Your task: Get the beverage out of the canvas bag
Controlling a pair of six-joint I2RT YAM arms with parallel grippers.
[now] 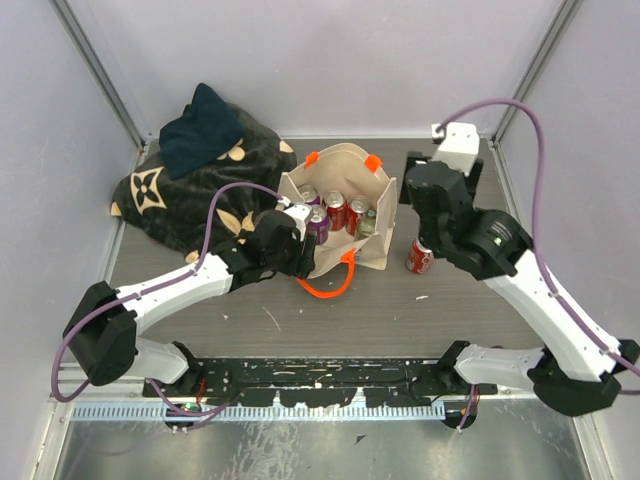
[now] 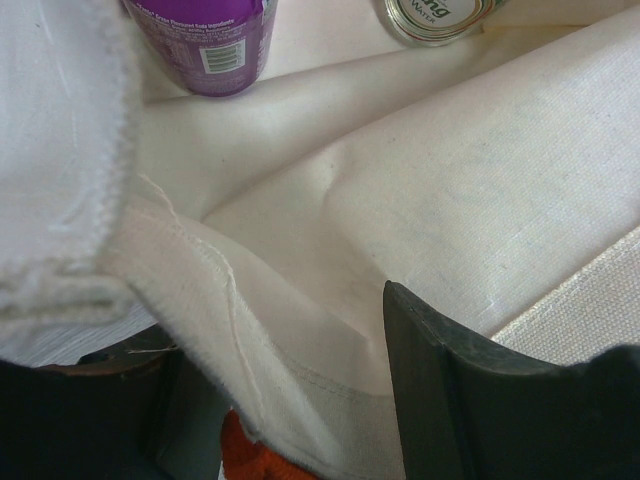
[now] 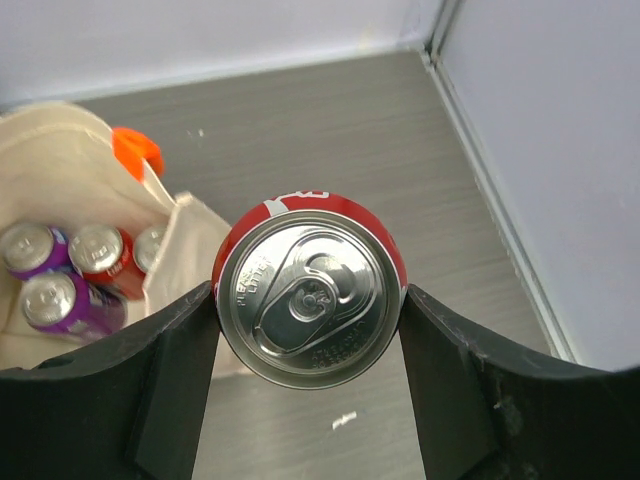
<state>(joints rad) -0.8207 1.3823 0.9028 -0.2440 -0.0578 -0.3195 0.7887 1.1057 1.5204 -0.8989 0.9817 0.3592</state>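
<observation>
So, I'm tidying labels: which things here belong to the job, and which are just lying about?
Job: bag; cans inside; red can, out and in the right gripper; left gripper at the bag's rim.
Lying about: blanket; dark cloth on it.

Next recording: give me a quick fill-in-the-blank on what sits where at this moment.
1. The can between the right gripper's jaws is ___ in colour.
2. The canvas bag has strap handles that are ___.
3. With canvas between the left gripper's jaws, its wrist camera sees another can, coloured ___.
4. Left of the bag lies a dark floral ___.

Missing words: red; orange; purple; blanket.
</observation>
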